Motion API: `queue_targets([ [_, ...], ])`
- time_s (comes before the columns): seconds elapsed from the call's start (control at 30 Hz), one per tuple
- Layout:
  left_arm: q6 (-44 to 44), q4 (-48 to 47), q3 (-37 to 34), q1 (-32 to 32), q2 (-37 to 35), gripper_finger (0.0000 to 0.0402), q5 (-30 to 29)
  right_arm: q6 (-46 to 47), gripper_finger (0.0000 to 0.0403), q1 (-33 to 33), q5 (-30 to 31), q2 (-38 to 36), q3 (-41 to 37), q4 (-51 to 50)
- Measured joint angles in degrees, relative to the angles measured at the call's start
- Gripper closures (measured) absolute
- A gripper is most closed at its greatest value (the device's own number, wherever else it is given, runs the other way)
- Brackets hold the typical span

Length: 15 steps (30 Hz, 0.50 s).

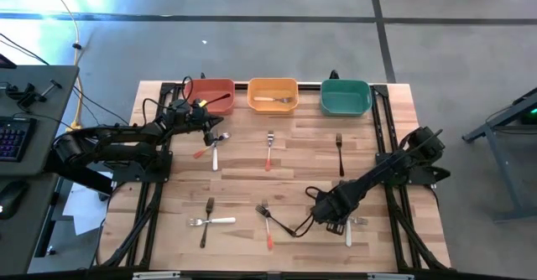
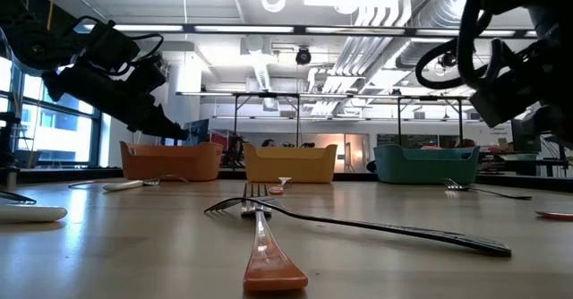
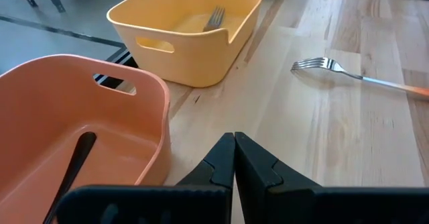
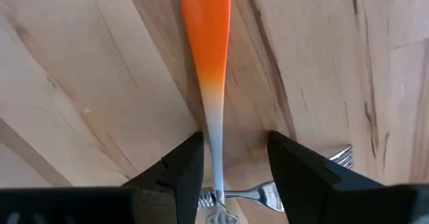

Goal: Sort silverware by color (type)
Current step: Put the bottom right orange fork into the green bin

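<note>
The right gripper [image 4: 231, 160] hangs near the tabletop's front edge, jaws open and straddling the neck of a red-handled fork [image 4: 208, 56] lying flat, so it should descend squarely before closing, while the left gripper [image 3: 234, 158], shut and empty, waits beside the red bin [image 3: 80, 117]

- Left arm [image 1: 117, 139]: black jointed links with glossy rounded housings; loose black cables loop alongside it.
- Right arm [image 1: 394, 167]: the same black build, with a thin black cable curling from its wrist.
- Left gripper [image 3: 234, 158]: matte black, angular tapered fingers.
- Right gripper [image 4: 231, 170]: matte black, wedge-shaped fingers on a flat black crossbar.
</note>
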Motion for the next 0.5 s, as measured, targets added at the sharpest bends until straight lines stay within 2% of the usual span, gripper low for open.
queue_targets([
  [0.17, -0.01, -0.10, 0.00, -0.02, 0.00, 0.0401, 0.02, -2.43, 0.0280, -1.46, -0.79, 0.12, -0.20, -0.25],
  [0.43, -0.04, -0.17, 0.00, -0.01, 0.00, 0.0401, 0.02, -7.45, 0.0387, -3.66, -2.30, 0.20, -0.26, -0.17],
  [0.5, -0.04, -0.17, 0.00, -0.02, 0.00, 0.0401, 0.01, -8.24, 0.0396, -4.33, -3.21, 0.22, -0.21, -0.24],
])
